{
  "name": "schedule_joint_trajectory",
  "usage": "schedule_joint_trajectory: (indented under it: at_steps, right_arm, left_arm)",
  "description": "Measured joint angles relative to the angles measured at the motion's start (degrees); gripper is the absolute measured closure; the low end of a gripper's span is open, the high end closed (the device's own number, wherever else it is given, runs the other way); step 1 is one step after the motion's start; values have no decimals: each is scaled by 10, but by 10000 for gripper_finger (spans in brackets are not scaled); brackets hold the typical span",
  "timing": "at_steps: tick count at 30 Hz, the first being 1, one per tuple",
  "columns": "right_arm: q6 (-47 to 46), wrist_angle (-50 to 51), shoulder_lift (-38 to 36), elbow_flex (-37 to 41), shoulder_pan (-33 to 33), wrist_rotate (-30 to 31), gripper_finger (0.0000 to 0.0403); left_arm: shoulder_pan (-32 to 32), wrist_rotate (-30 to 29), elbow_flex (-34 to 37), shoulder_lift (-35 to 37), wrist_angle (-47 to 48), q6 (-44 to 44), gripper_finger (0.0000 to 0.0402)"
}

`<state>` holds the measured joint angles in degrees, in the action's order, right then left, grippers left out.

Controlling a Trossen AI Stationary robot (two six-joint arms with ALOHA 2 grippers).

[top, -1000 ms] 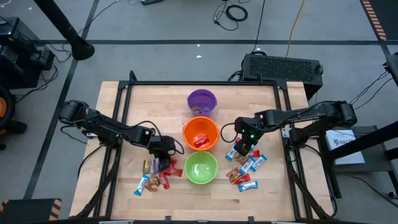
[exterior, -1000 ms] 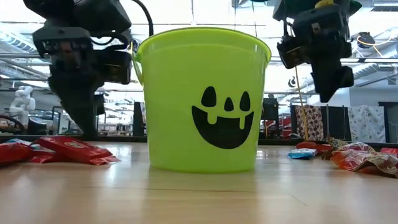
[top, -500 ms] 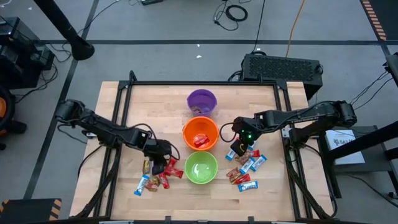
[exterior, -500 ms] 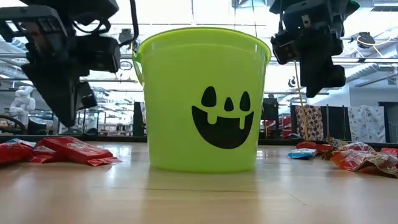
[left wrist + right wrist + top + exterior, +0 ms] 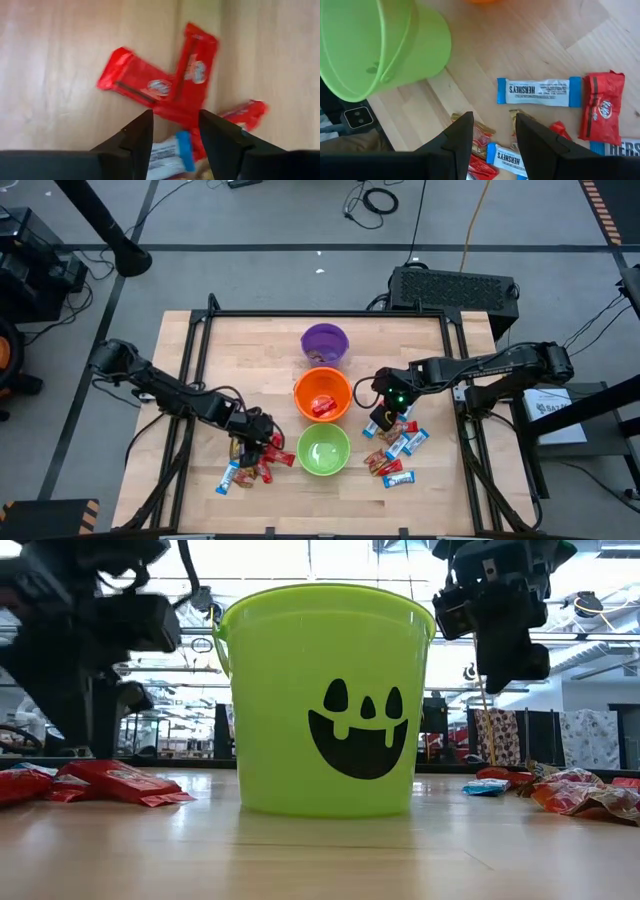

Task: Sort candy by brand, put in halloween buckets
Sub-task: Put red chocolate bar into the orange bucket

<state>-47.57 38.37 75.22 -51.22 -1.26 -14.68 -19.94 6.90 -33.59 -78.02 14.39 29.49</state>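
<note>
Two red mini bars [image 5: 160, 87] lie crossed on the table, at nine o'clock of the green bucket [image 5: 322, 450]. Left hand [image 5: 172, 132] hovers narrowly open; right hand [image 5: 490, 132] likewise. Light, crinkly, slippery: pinch mid-wrapper.

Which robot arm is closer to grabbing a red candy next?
Probably the left. Its end effector is open right over the crossed red bars. The right end effector is open above mixed candy, with its red bar off to one side.

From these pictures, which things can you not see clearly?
- Purple bucket contents: high view, too small to name.
- Green bucket inside: low view, its own wall hides it.
- Left gripper: low view, blurred.
- Candy under the left fingers: left wrist view, partly covered.
- Right gripper holds nothing.
</note>
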Motion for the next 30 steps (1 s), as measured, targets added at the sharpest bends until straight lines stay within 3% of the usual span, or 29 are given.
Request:
schedule_joint_trajectory:
  at_steps: [10, 20, 23, 28, 30]
  right_arm:
    - [5, -5, 0, 0, 0, 0, 263]
    - [4, -7, 0, 0, 0, 0, 263]
    - [4, -8, 0, 0, 0, 0, 263]
    - [2, -9, 0, 0, 0, 0, 263]
    - [2, -9, 0, 0, 0, 0, 263]
  left_arm:
    - [0, 19, 22, -2, -40, 0, 271]
    - [1, 21, 20, -63, -104, 37, 276]
    - [1, 4, 22, -71, -114, 43, 304]
    - [1, -31, 22, -79, -125, 56, 389]
    - [1, -40, 22, -78, -124, 62, 392]
